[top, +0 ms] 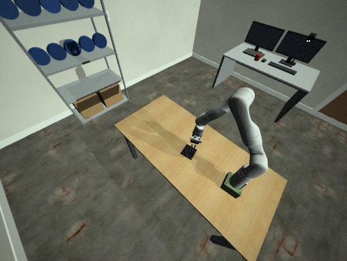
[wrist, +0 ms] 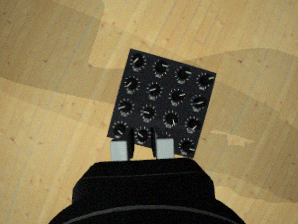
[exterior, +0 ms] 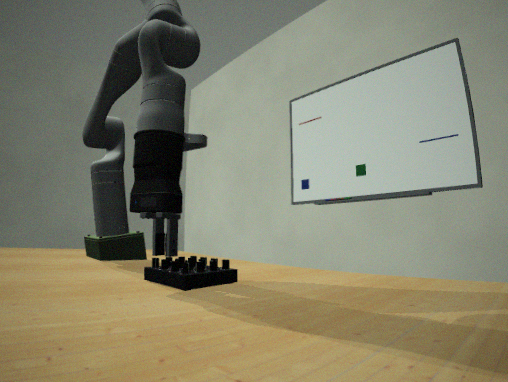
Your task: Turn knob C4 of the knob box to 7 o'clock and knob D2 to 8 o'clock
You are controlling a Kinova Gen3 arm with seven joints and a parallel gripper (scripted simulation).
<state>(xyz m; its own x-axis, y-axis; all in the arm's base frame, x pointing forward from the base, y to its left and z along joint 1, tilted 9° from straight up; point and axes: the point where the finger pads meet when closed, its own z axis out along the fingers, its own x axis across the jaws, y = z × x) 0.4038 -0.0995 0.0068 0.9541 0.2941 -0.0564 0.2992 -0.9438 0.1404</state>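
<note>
The black knob box stands on the table, its printed names toward the bottom in the wrist view. Knob C4 is at the right in the second row from the bottom; its line appears to point lower left, near 7 o'clock. Knob D2 is in the bottom row; its line is small and seems to point left, its exact mark unclear. My gripper is partly open and empty, pointing down with its tips just above the knobs, around D2 in the wrist view. Knob D3 is mostly hidden by a finger.
Neighbouring knobs D1, C2 and C3 stand close to the fingers. Knob D4 is at the lower right. The arm's green base is on the table, away from the box.
</note>
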